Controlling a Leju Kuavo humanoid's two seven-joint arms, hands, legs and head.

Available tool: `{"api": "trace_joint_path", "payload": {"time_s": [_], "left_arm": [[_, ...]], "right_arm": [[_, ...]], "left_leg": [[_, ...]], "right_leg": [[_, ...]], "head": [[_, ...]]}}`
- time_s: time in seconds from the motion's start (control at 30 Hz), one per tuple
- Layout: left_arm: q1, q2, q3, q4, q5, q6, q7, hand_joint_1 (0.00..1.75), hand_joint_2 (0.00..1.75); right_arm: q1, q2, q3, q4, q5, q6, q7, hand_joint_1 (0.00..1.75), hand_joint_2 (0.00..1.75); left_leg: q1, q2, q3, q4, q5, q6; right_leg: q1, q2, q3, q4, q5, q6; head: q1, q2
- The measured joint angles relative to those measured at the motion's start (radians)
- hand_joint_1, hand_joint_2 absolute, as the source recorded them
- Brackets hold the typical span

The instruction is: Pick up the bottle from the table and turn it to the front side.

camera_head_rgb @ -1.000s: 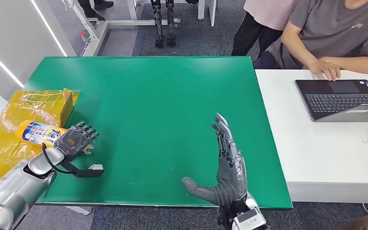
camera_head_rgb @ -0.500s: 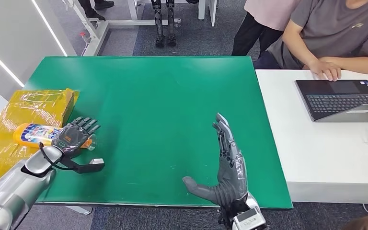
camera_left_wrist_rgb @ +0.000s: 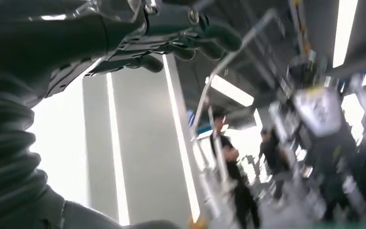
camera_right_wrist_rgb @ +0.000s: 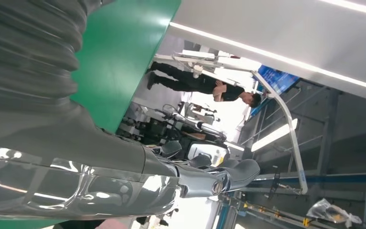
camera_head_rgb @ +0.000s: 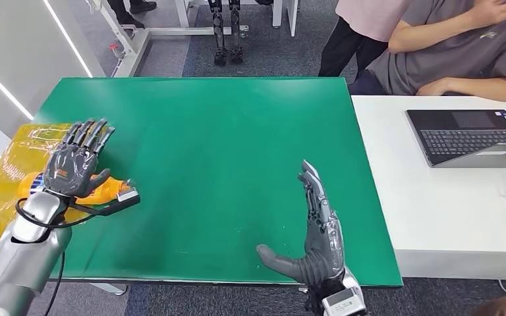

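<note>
Up has gone the left hand [camera_head_rgb: 74, 164], off the bottle [camera_head_rgb: 99, 190], fingers now spread and holding nothing. That bottle lies at the frame's left, on the yellow box [camera_head_rgb: 13, 164]. Lower centre, the right hand [camera_head_rgb: 316, 230] stands flat and empty.

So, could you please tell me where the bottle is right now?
In the head view, the bottle lies at the green table's left edge, on the yellow box, mostly hidden under the open left hand.

One bottle [camera_head_rgb: 99, 191], one laptop [camera_head_rgb: 469, 135], two tables [camera_head_rgb: 237, 131]
</note>
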Motion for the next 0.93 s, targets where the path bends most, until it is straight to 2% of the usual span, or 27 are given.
{"api": "trace_joint_path", "payload": {"time_s": [0.17,0.27,0.37,0.5,0.6,0.77,0.93], "left_arm": [[0.049,-0.08,0.166,-0.168,0.113,0.001,-0.146,0.0,1.75],[0.063,-0.129,0.192,-0.229,0.293,0.0,-0.171,0.0,1.75],[0.063,-0.181,0.168,-0.243,0.599,-0.033,-0.171,0.0,1.75],[0.081,-0.27,0.088,-0.258,1.043,-0.185,-0.173,0.0,1.75],[0.115,-0.336,0.019,-0.296,1.275,-0.287,-0.178,0.0,1.75],[0.162,-0.431,-0.063,-0.381,1.455,-0.385,-0.182,0.0,1.75],[0.213,-0.504,-0.084,-0.456,1.521,-0.446,-0.183,0.0,1.75]], "right_arm": [[0.02,0.004,-0.006,0.0,-0.008,-0.024,0.0,0.0,1.75],[0.031,0.005,-0.006,0.0,-0.014,-0.042,0.0,0.0,1.75],[0.044,0.008,-0.007,0.0,-0.011,-0.056,0.0,0.0,1.75],[0.064,0.014,-0.01,0.0,-0.001,-0.068,0.0,0.0,1.75],[0.071,0.015,-0.01,0.0,0.02,-0.066,0.001,0.0,1.75],[0.059,0.015,-0.011,0.003,0.042,-0.058,0.01,0.0,1.75],[0.027,0.016,-0.011,0.025,0.038,-0.058,0.015,0.0,1.75]], "left_leg": [[0.0,-0.001,0.0,0.0,0.0,0.0],[0.0,-0.001,0.0,0.0,0.0,0.0],[0.0,-0.001,0.0,0.0,0.0,0.0],[0.0,-0.002,0.0,0.0,0.0,0.0],[-0.001,-0.002,-0.001,0.0,0.0,0.001],[-0.001,-0.002,-0.001,0.0,-0.002,0.002],[-0.001,-0.001,-0.001,0.0,-0.002,0.002]], "right_leg": [[0.0,-0.001,0.0,0.0,0.0,0.0],[0.0,-0.001,0.0,0.0,0.0,0.0],[0.0,-0.001,0.0,-0.001,0.0,0.0],[0.0,-0.003,0.001,-0.001,0.0,0.0],[0.0,-0.003,0.001,-0.001,0.0,0.0],[0.0,-0.003,0.001,-0.002,0.0,0.001],[0.0,-0.002,0.0,-0.002,0.0,0.001]], "head": [[0.0,0.0],[0.0,0.0],[0.0,0.0],[0.0,0.0],[0.0,0.0],[0.0,0.0],[0.0,0.0]]}}
